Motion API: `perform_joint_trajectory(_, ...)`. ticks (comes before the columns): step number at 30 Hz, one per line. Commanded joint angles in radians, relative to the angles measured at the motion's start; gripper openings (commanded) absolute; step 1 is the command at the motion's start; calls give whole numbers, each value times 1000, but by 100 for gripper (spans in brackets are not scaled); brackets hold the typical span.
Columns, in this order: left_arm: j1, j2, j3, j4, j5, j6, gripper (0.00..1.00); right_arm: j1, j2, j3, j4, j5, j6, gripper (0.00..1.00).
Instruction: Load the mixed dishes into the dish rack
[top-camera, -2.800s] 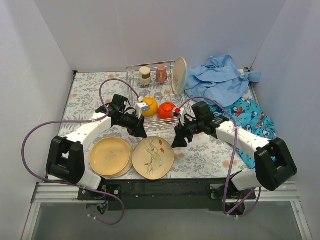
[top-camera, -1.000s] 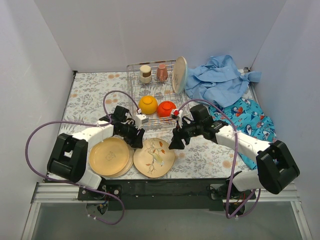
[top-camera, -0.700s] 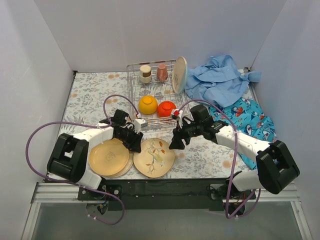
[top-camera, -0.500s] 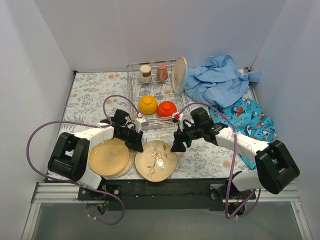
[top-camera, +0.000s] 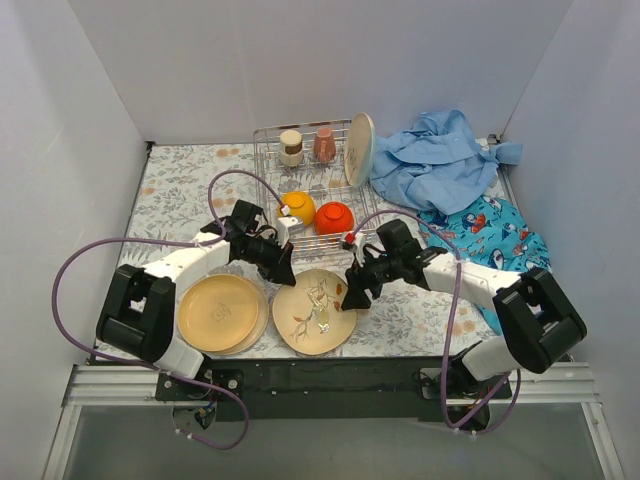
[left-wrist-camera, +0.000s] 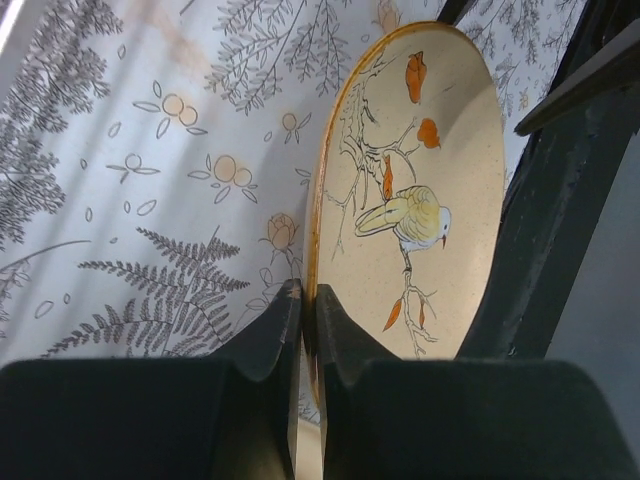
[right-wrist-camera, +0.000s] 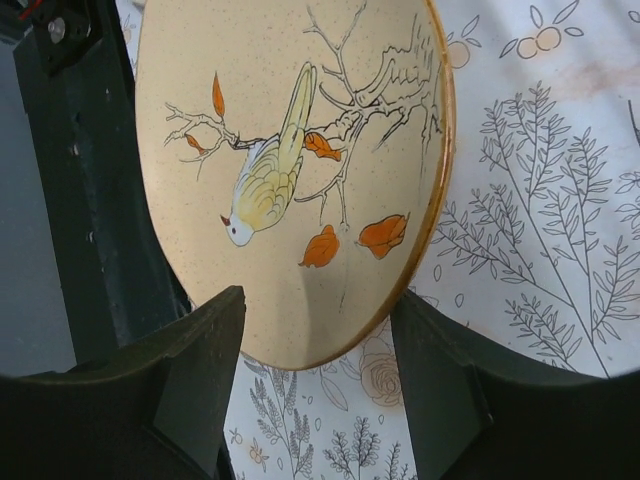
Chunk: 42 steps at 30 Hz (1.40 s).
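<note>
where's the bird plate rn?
Top view, near centre, just right of the tan plates: the bird plate has its left rim pinched by the left gripper, right gripper at its right edge.

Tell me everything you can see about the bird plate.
The bird plate is round, cream, speckled and glazed-looking, with an orange-brown rim and a painted yellow bird on a branch with orange leaves. It faces up over the floral tablecloth, beside the tan plates. The left hand pinches its rim; the right hand is open around the opposite edge.
</note>
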Motion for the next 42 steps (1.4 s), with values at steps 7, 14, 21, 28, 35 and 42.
perform_joint_trajectory(7,-14,-30,98,0,128,-14,0,-3,113,88,183,-48,143,66)
perform_joint_trajectory(14,-15,-34,101,8,126,-25,0,-3,173,122,206,-125,182,21)
perform_joint_trajectory(21,-14,-41,115,35,132,-47,0,-3,185,116,206,-126,185,33)
perform_joint_trajectory(28,-14,-44,141,52,149,-68,0,-3,236,154,214,-171,192,16)
perform_joint_trajectory(35,-3,-82,513,14,-183,-157,57,-101,61,359,-238,-77,75,1)
perform_joint_trajectory(42,233,-47,517,227,-585,-318,20,-111,-30,612,-366,67,138,1)
